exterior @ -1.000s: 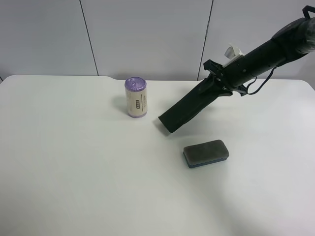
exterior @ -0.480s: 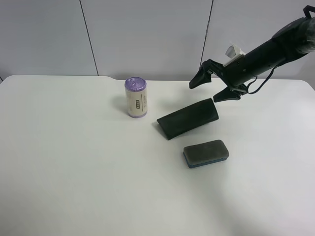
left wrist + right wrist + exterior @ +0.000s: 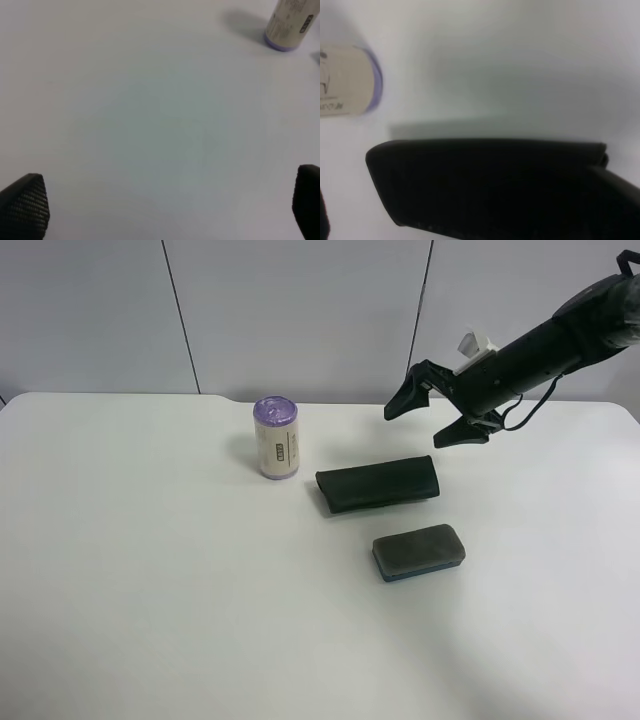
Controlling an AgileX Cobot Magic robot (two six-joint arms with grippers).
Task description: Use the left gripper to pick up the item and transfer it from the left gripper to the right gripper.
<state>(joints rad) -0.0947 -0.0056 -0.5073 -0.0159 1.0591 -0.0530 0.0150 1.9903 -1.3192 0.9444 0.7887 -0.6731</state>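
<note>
The right tool (image 3: 438, 414) hangs above the table (image 3: 150, 590) with its jaws spread wide, gripping nothing. The black pouch (image 3: 377, 483) lies flat just below it, between the purple-capped can (image 3: 276, 437) and the dark eraser (image 3: 418, 551). Left tool (image 3: 160, 210) — fingers wide apart too, over bare table.

A white surface (image 3: 150, 590) is seen filling the lower two thirds of the exterior high frame, backed by a pale grey panelled wall (image 3: 300, 310) across the top. Left of centre in the upper half, a cream canister (image 3: 277, 438) with a purple lid and dark print is stood upright. Lower and right of centre, well apart from it, a dark grey block eraser (image 3: 419, 551) with a blue edge is laid flat.
</note>
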